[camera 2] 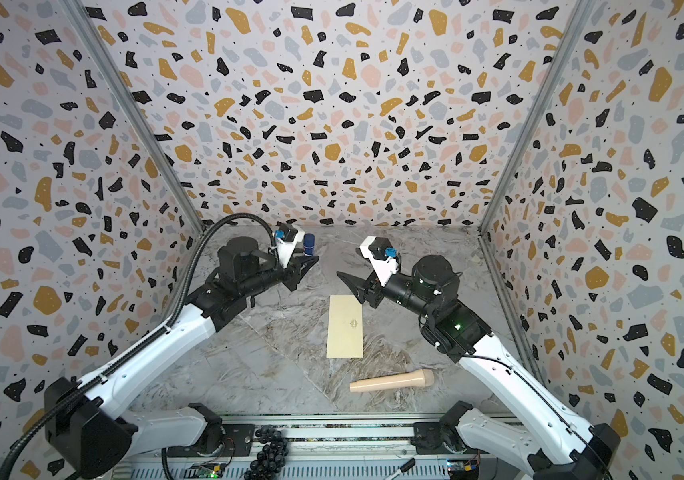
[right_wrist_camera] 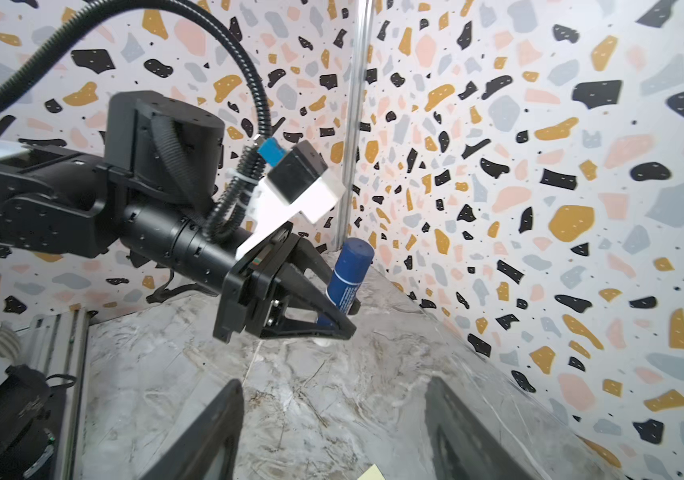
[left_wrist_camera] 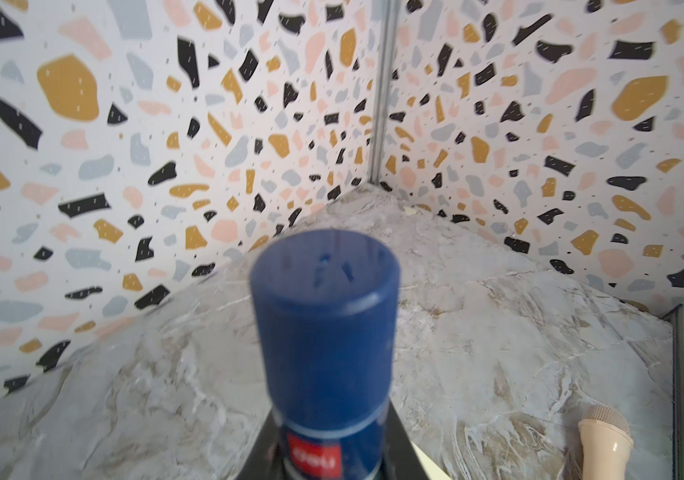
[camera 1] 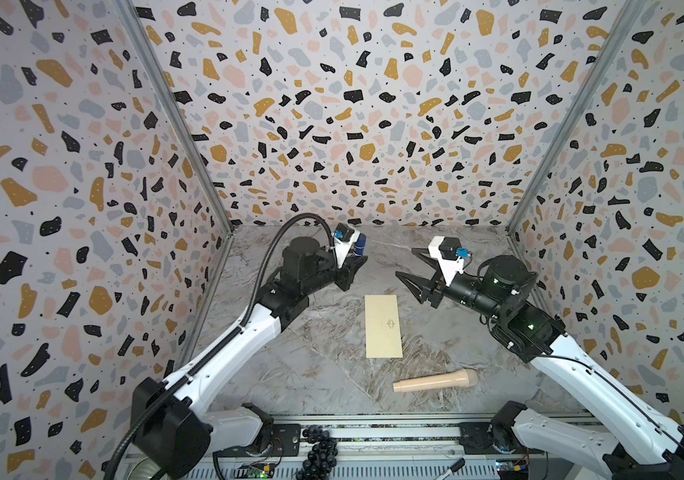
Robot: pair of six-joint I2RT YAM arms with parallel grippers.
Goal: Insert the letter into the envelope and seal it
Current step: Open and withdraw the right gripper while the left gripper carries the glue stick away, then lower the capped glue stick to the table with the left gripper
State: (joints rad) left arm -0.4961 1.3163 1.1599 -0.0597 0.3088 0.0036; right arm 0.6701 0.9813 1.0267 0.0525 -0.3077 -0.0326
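The envelope point(camera 1: 384, 326) lies flat in the middle of the surface point(camera 1: 290, 374), with its small mark facing up. Its long side runs from the front toward the back wall. I cannot see the letter anywhere; maybe it is already inside.

The left claw point(right_wrist_camera: 342, 318) squeezes a blue glue stick point(right_wrist_camera: 350, 272) and holds it almost straight up. It is off to the left of the envelope's far end. The right claw point(camera 1: 406, 262) is wide open and holds nothing. It hangs just right of that same far end and looks a bit nearer.

To set the glue stick down, I think the left claw must go left and back, away from the envelope. I cannot tell where the flap is.
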